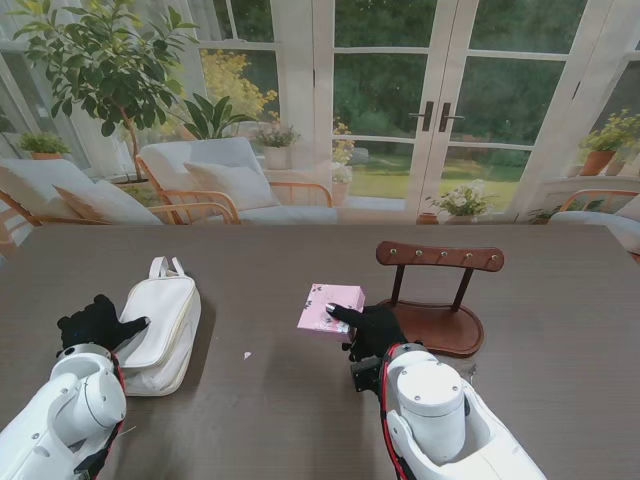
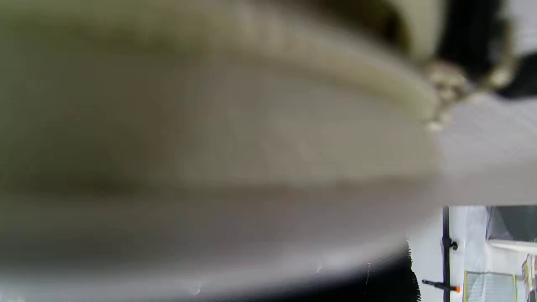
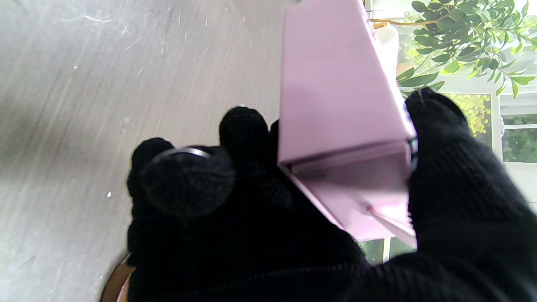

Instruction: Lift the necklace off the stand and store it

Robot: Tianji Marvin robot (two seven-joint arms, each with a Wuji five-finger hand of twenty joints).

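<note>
The wooden necklace stand (image 1: 440, 257) rises right of centre, its pegs bare, with its round base (image 1: 440, 328) in front of it. No necklace shows on it. A pink box (image 1: 331, 307) is held up just left of the base. My right hand (image 1: 375, 328) is shut on the box (image 3: 340, 105), with the thumb (image 3: 444, 138) on one side and the fingers (image 3: 243, 126) on the other. A thin silvery strand (image 3: 184, 150) crosses one fingertip; I cannot tell what it is. My left hand (image 1: 95, 322) is open against the near edge of the white zip bag (image 1: 160, 325).
The bag (image 2: 251, 147) fills the left wrist view as a blur, with its metal zip pull (image 2: 444, 84) beside my dark fingers (image 2: 474, 37). A small pale speck (image 1: 247, 355) lies on the dark table (image 1: 550, 400) between bag and box.
</note>
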